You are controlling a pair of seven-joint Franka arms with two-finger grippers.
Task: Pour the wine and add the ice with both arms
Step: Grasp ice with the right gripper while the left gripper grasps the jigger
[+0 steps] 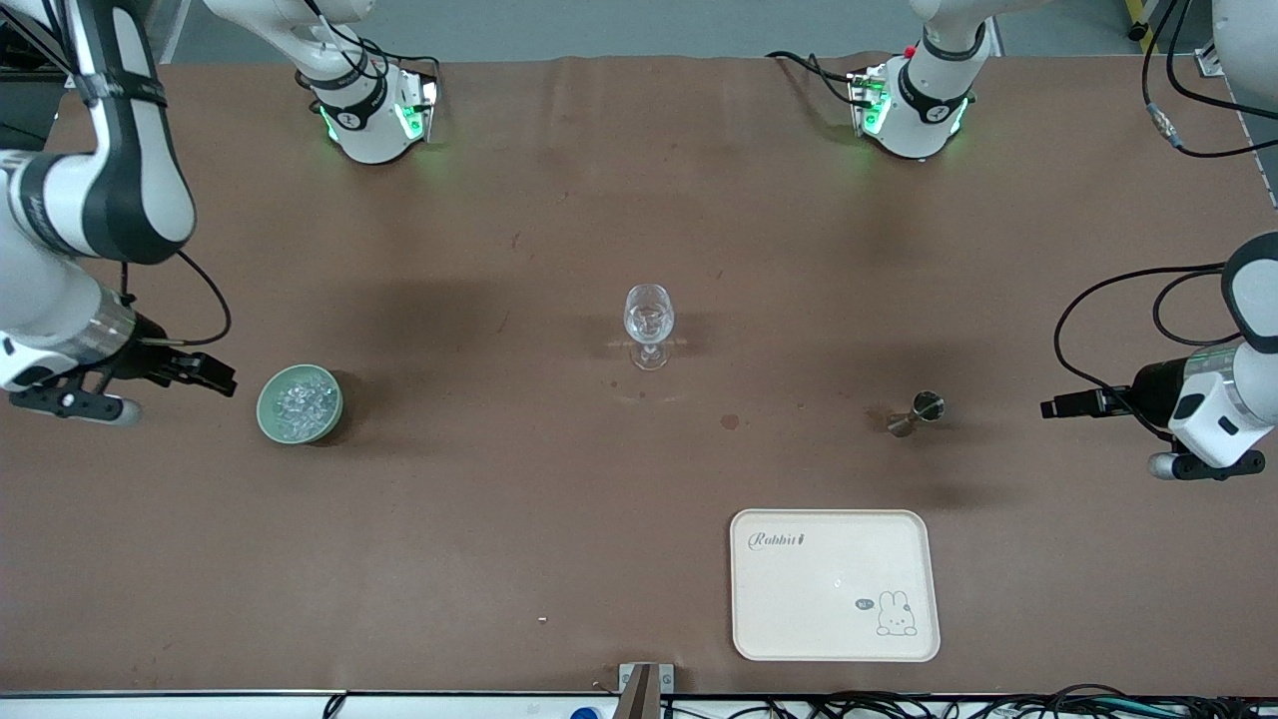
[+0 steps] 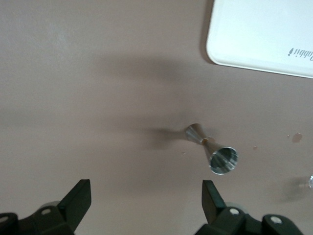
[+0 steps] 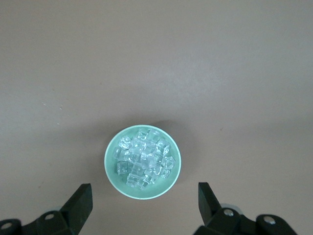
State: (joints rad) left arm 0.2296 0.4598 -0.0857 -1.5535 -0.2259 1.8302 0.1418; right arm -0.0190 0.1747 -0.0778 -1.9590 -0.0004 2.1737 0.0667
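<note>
Cream tray lies farthest from me on the brown tabletop.

My left gripper hangs wide open and empty near the steel jigger, standing upright. My right gripper, also spread and empty, hangs beside the green bowl holding the ice. The wine glass stands mid-table.

Robot lab: two bench-mounted arms, trailing cables.

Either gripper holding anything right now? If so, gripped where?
Nothing held. The left gripper is open over bare table by the jigger; the right gripper is open beside the bowl of ice.
</note>
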